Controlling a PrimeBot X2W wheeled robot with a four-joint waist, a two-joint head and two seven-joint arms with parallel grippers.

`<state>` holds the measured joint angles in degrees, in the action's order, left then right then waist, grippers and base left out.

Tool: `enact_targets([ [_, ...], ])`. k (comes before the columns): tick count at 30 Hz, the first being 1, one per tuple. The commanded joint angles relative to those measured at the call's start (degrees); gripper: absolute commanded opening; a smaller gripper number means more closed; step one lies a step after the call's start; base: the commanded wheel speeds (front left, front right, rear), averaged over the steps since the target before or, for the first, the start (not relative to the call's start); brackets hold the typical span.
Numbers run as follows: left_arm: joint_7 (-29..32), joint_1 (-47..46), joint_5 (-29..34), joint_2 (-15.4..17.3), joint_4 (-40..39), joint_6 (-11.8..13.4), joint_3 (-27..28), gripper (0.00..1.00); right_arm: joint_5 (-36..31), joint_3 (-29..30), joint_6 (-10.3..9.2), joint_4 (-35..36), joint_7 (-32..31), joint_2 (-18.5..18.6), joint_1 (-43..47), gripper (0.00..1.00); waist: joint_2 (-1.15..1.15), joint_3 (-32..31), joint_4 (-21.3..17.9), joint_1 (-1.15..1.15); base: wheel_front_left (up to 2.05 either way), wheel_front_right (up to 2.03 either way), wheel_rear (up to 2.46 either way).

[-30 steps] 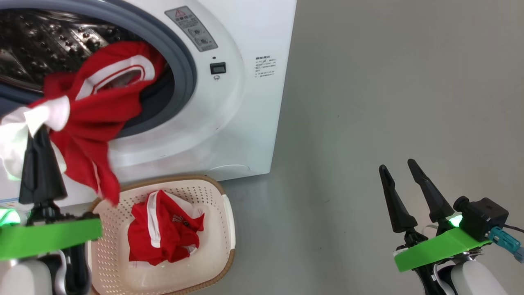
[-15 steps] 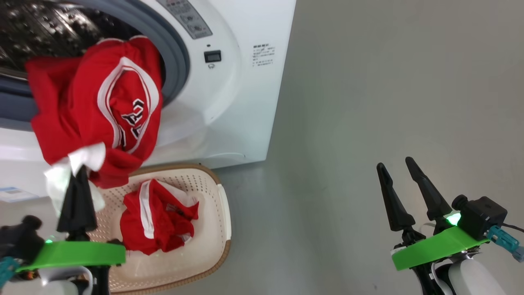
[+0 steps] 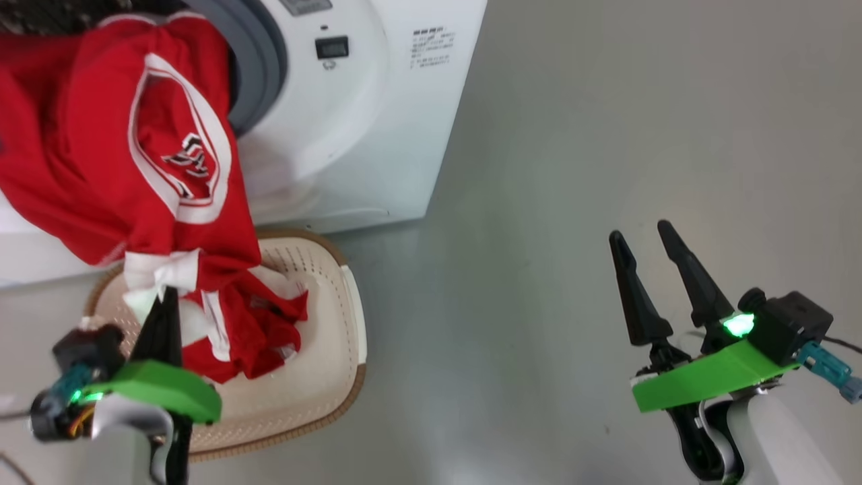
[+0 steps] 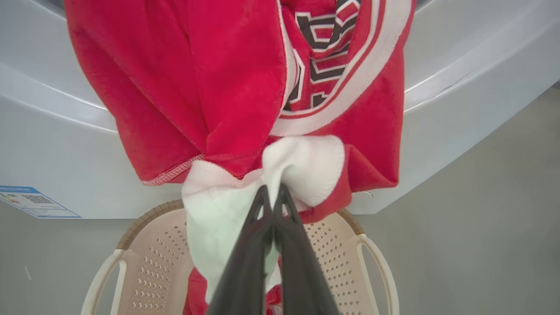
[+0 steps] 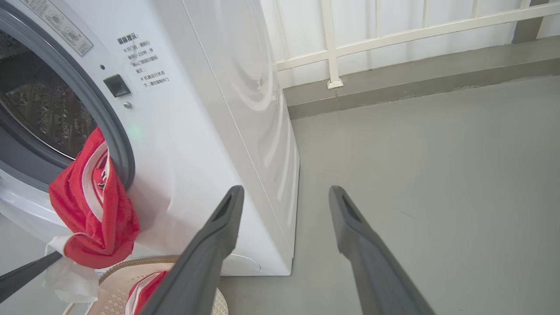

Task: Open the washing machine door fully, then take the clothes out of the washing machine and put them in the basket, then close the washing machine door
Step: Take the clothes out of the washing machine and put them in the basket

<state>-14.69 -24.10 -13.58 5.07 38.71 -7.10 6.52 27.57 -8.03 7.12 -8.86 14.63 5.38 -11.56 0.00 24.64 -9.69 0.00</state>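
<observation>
Clothes (image 3: 101, 135) hang over the washing machine (image 3: 377, 135) mouth, directly above the basket (image 3: 323, 384). Your left gripper (image 3: 163, 300) is clamped on the white trim, jaws together on the cloth. In your head view the jersey's left side is cut off, and you can't tell if its far end is inside. A second red garment (image 3: 256, 330) lies in the basket, partly hidden by the held one. Left wrist view adds the emblem close up and a blue label (image 4: 35, 203). Right wrist view adds the drum (image 5: 43, 109) and a white railing (image 5: 332, 43). Your right gripper (image 3: 640, 230) is over the floor, jaws wide apart.
</observation>
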Motion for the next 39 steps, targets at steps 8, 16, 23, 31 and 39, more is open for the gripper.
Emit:
enact_targets([
  [8,-0.3,-10.9,1.9,4.0,15.0,-0.3,-1.6,0.0,-0.5,-1.7,0.36,1.9,0.4,-0.7,-3.2,1.0,0.0,6.8,-1.2,0.0,0.0,0.0,0.0],
  [16,-0.3,-18.9,3.3,6.2,24.6,-0.4,-4.2,0.0,-0.5,-2.5,0.36,2.2,0.4,-1.4,-5.6,1.0,0.0,11.1,-2.1,0.0,0.0,0.0,0.0],
  [23,-0.3,-25.6,3.7,7.2,31.4,-0.4,-6.7,0.38,-0.7,-2.7,0.36,2.5,0.4,-1.9,-7.3,1.0,0.0,14.4,-2.2,0.0,0.0,0.0,0.0],
  [31,-0.3,-28.5,2.3,7.7,33.9,-0.4,-8.2,1.0,-0.7,-2.8,0.36,2.4,0.4,-2.1,-8.4,1.0,0.0,15.0,-2.3,0.0,0.0,0.0,0.0],
  [39,-0.3,-28.6,-0.1,7.2,33.7,-0.4,-8.6,1.0,-0.9,-2.4,0.36,2.3,0.4,-2.2,-8.3,1.0,0.0,14.6,-1.7,0.0,0.0,0.0,0.0],
])
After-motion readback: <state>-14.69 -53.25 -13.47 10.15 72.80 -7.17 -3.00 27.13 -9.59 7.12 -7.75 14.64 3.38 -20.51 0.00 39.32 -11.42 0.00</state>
